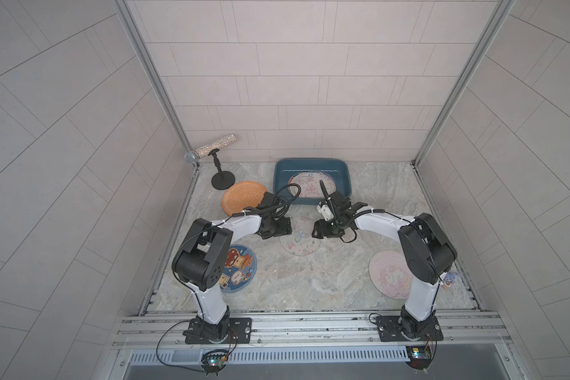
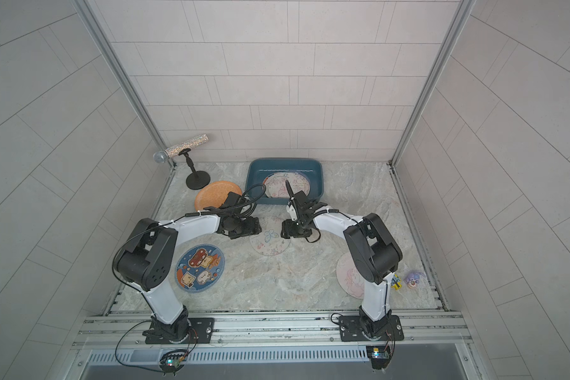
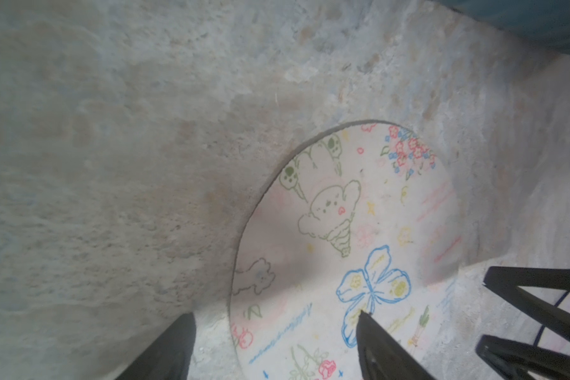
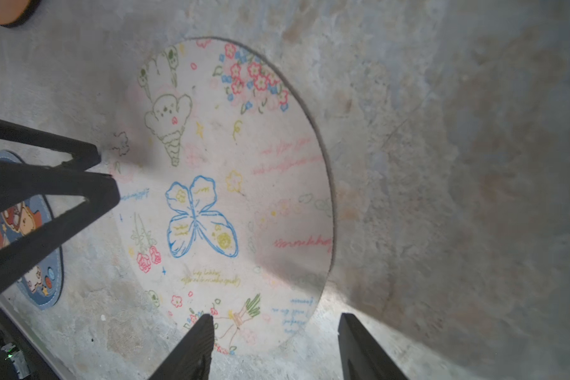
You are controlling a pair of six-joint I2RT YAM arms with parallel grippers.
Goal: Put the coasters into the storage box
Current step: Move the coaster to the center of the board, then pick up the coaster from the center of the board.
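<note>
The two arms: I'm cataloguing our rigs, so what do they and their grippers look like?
Both match. The left arm and right arm have glossy white links between bulky black joint housings, and stand on black base plates. Thin black cables run along them. The left gripper and right gripper have matte black fingers tapering to points.

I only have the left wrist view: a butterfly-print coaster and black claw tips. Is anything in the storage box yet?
Observer: Yes, at least one white printed coaster lies in the storage box.
Reviewer: How many lie outside it?
Observer: Four: the butterfly coaster, the orange coaster, the blue coaster and the pink coaster.
Reviewer: And the right claw?
Observer: The right claw is open, straddling the butterfly coaster's edge opposite the left claw.
</note>
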